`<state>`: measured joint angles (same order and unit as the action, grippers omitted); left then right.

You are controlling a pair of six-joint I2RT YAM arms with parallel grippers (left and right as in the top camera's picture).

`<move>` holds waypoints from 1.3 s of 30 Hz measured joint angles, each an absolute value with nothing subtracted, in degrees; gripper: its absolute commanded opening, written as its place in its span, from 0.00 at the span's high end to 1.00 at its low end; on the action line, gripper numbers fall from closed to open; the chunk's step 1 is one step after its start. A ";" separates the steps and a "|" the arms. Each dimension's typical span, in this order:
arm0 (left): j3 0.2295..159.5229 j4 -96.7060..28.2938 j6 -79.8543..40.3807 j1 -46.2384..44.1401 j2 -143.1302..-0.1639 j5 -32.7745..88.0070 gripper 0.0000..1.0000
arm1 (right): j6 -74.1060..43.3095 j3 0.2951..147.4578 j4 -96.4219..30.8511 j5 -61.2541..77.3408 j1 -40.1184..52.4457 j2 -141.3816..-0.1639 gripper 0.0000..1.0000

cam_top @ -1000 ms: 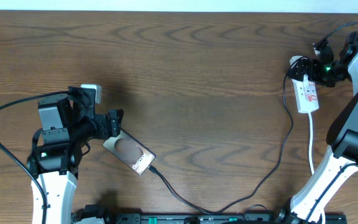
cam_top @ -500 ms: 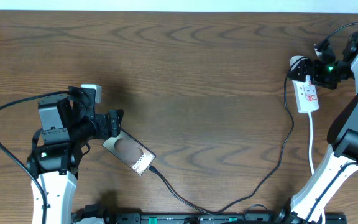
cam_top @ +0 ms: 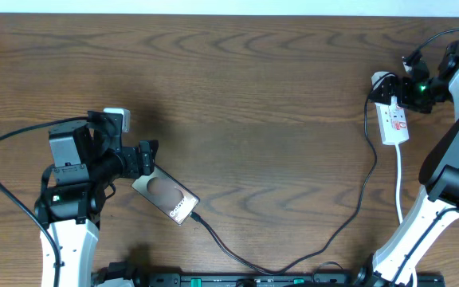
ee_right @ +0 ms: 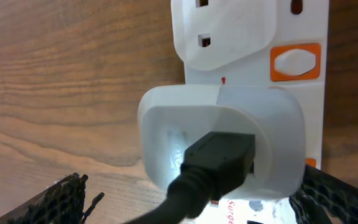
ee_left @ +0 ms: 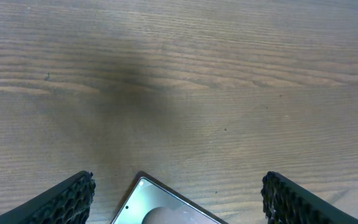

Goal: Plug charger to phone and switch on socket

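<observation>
Two open grippers, neither grasping anything: the left gripper [ee_left: 182, 199] is released around the phone [ee_left: 160, 210], and the right gripper [ee_right: 191, 199] is spread above the socket [ee_right: 253, 37]. The orange switch [ee_right: 296, 62] lies ahead of its fingers. Pressing here would hit the charger [ee_right: 219, 155] and could shift the socket.

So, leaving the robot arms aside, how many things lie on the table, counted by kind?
phone: 1
charger cable: 1
power strip: 1
Total: 3
</observation>
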<state>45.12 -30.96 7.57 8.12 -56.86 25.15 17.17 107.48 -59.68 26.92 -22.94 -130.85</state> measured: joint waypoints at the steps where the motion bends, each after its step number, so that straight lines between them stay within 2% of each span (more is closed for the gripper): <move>1: 45.12 -30.96 7.60 8.12 -56.86 25.15 0.14 | 17.19 107.15 -59.24 26.85 -22.94 -130.80 0.01; 29: 45.12 -30.96 7.60 8.12 -56.86 25.15 0.14 | 17.52 105.75 -58.98 26.70 -22.65 -130.10 0.01; 32: 45.12 -30.98 7.57 8.12 -56.86 25.15 0.14 | 17.26 106.69 -61.56 25.85 -22.63 -130.13 0.01; 35: 45.12 -30.98 7.60 8.12 -56.88 25.15 0.14 | 16.12 109.47 -70.24 22.61 -22.74 -130.56 0.01; 39: 45.12 -30.96 7.60 8.12 -56.90 25.15 0.14 | 14.20 118.06 -77.97 16.14 -24.47 -131.81 0.01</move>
<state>45.12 -30.96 7.60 8.12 -56.90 25.15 14.20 118.06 -77.97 16.14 -24.47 -131.81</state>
